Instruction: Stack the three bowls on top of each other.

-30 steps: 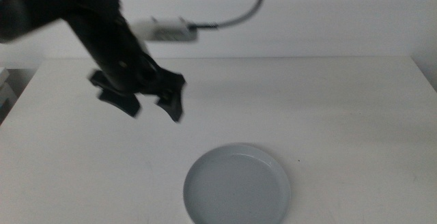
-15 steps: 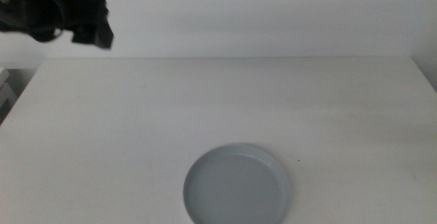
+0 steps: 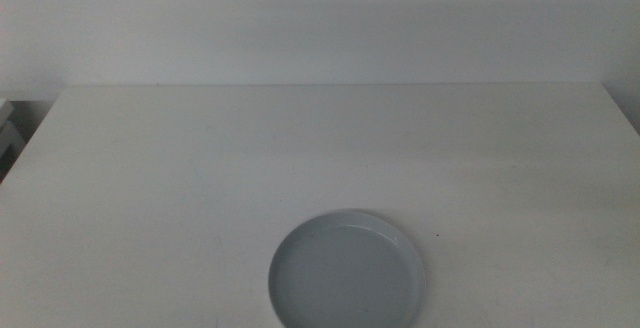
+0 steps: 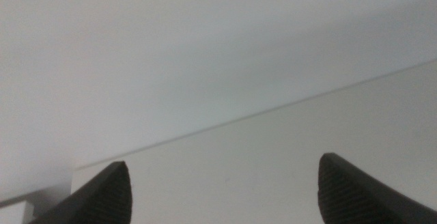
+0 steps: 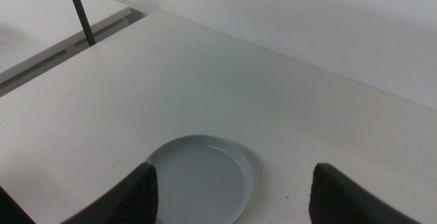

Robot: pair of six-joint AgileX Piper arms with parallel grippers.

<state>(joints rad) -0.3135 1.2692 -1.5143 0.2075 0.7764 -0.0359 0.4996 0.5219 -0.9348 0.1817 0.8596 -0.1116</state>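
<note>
White counter (image 3: 200, 168), mostly bare. Left gripper (image 4: 222, 183) is out of the middle view, jaws spread wide on nothing, aimed at the counter's far edge and the wall. Centre, close to the near edge: a light grey bowl (image 3: 347, 271), upright; possibly several nested, can't tell from here. No separate white or mint bowl visible. Right gripper (image 5: 232, 193) is also out of the middle view, held high and facing across the counter, jaws spread, empty. Open room on every side.
</note>
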